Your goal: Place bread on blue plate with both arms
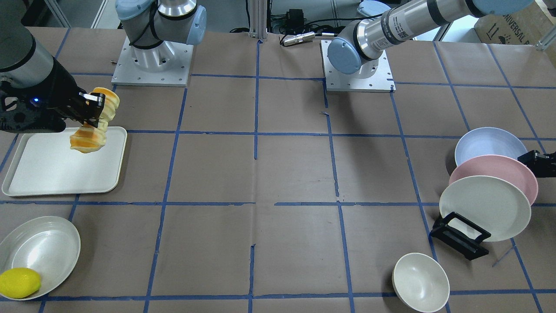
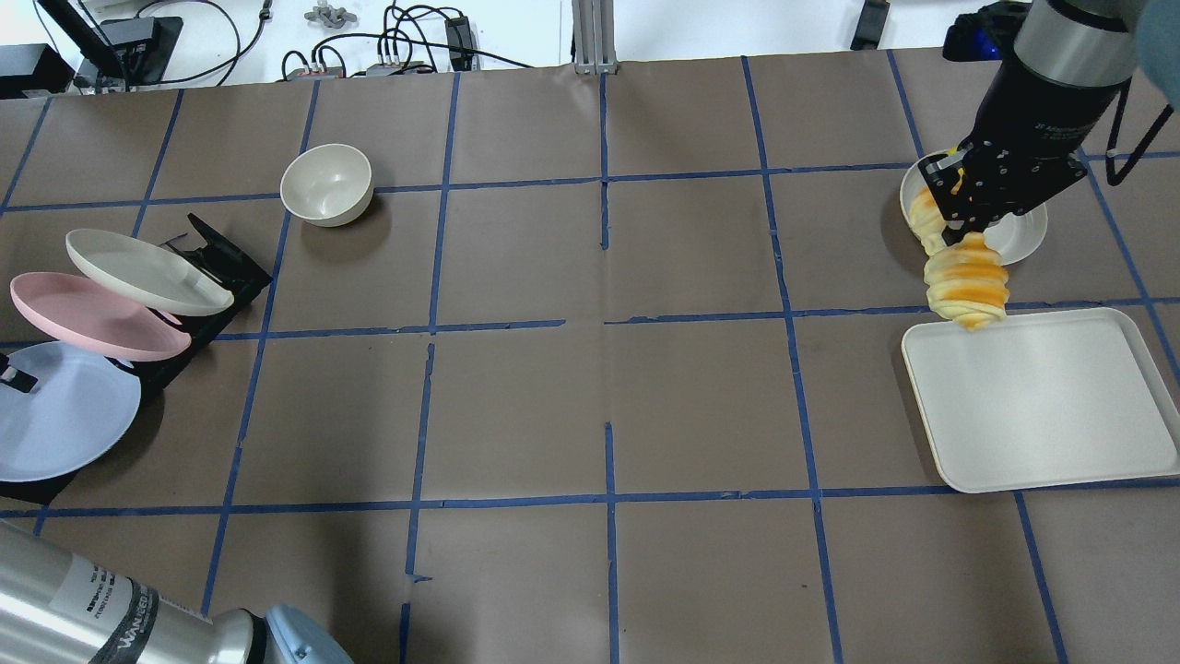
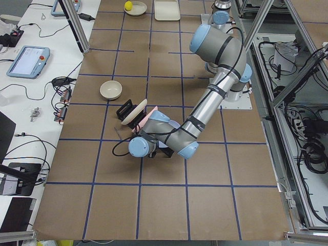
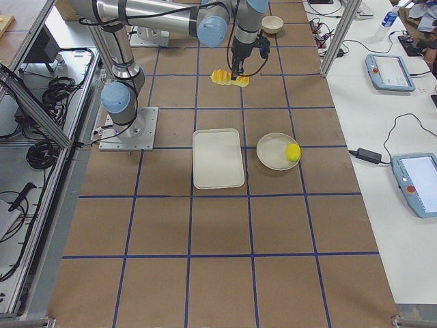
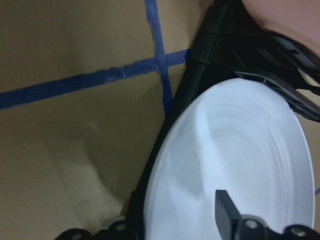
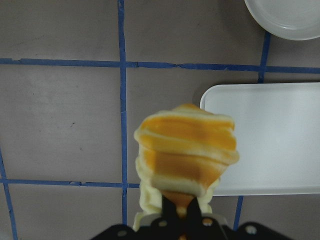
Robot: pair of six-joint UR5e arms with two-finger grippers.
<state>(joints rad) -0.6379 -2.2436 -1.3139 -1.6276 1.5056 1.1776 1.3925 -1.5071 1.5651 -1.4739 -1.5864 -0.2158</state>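
Note:
My right gripper [image 1: 90,114] is shut on the bread [image 1: 92,134], a ridged golden-orange and pale yellow loaf. It holds the loaf by its middle in the air over the far corner of a white tray [image 1: 52,174]. The bread also shows in the overhead view [image 2: 966,281] and in the right wrist view [image 6: 186,150]. The blue plate [image 1: 486,142] leans at the back of a black rack. My left gripper [image 1: 538,163] is at the plate's rim with its jaws apart. One finger [image 5: 226,212] lies over the plate's face [image 5: 235,160]; the other is hidden.
A pink plate [image 1: 499,170] and a cream-white plate [image 1: 486,208] lean in the same rack [image 1: 460,237]. A small cream bowl [image 1: 420,282] stands near them. A lemon [image 1: 19,282] lies in a white dish [image 1: 47,243] beside the tray.

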